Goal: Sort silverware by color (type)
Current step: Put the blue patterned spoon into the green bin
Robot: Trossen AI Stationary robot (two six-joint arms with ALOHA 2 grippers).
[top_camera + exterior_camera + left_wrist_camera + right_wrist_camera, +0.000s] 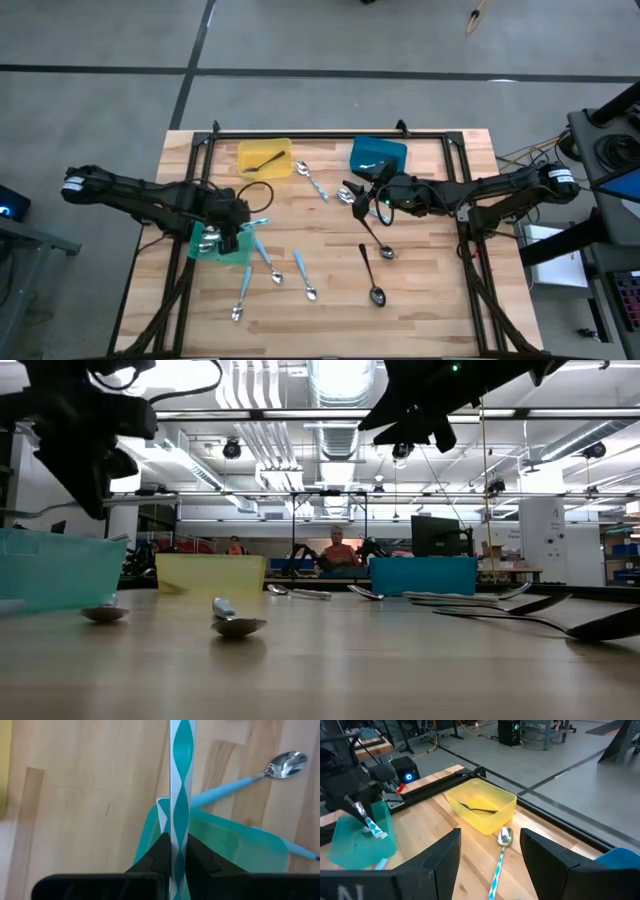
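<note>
Overhead, the left tool [232, 232] is hanging above the green bin [222, 247], its fingers clamped on a blue-and-white striped utensil handle [178, 795]. The right tool [371, 199] is hovering near the blue bin [378, 154] with fingers spread apart, holding nothing. A dark spoon [263, 161] is lying in the yellow bin [264, 159]. Other spoons are lying scattered across the wooden counter [430, 290]. A letter "N" is showing on the right gripper.

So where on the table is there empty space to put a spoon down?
The front right corner of the table, past the dark spoon, is bare. So is the front strip near the table's edge. It is crowded around the green bin under the left gripper and beside the blue bin.
</note>
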